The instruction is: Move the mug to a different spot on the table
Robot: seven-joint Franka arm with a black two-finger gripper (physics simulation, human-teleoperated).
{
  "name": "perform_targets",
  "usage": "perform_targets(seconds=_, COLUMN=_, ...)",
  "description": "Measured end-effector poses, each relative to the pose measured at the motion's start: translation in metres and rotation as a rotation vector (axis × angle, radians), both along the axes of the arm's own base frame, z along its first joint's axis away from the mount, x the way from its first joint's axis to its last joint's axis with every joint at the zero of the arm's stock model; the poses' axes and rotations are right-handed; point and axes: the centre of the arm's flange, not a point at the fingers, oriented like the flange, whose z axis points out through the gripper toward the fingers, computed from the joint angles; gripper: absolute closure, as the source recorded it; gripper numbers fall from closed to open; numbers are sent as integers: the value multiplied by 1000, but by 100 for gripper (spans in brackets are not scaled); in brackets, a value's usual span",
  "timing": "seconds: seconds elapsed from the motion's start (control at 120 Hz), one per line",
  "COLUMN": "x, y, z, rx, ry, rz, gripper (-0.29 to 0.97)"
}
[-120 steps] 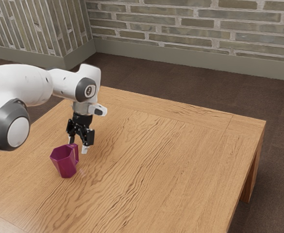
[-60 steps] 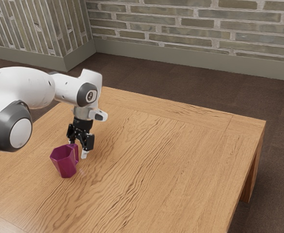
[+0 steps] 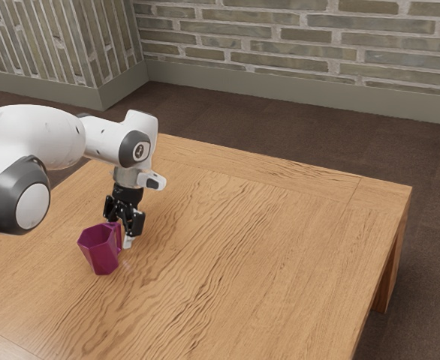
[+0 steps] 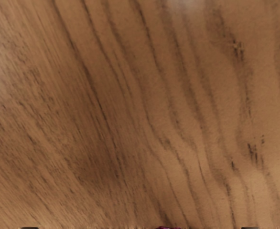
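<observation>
Since the magenta mug (image 3: 100, 248) is stood upright on the bench (image 3: 265, 247), toward the exterior view's left end, its mouth is pointed straight up and its long axis is kept vertical. Nothing is seen inside it, tbh. The body is tapered toward the base, and the handle is pointed toward the exterior view's right. The gripper (image 3: 124, 234) is positioned at the mug's rim on the side toward the exterior view's right. The fingers are spread: one white-tipped finger is seen outside the wall, so nothing is clamped. Close-up bench grain and a magenta sliver of mug (image 4: 166, 227) under the hand are given by the wrist view. The arm (image 3: 32, 150) and brick wall (image 3: 295, 37) are given by the exterior view.
</observation>
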Motion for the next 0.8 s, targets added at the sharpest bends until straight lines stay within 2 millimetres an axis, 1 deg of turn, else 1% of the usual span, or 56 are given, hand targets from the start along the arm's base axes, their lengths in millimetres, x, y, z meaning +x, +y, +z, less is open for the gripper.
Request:
perform_targets(seconds=0.325, x=-3, y=0, z=-1, rx=-14, ry=5, rz=14, gripper=20)
perform_targets(seconds=0.567, x=-2, y=-1, z=5, rx=-21, ry=-3, rz=26, gripper=29)
perform_targets(seconds=0.8, x=-3, y=1, z=4, rx=-21, ry=2, rz=35, gripper=39)
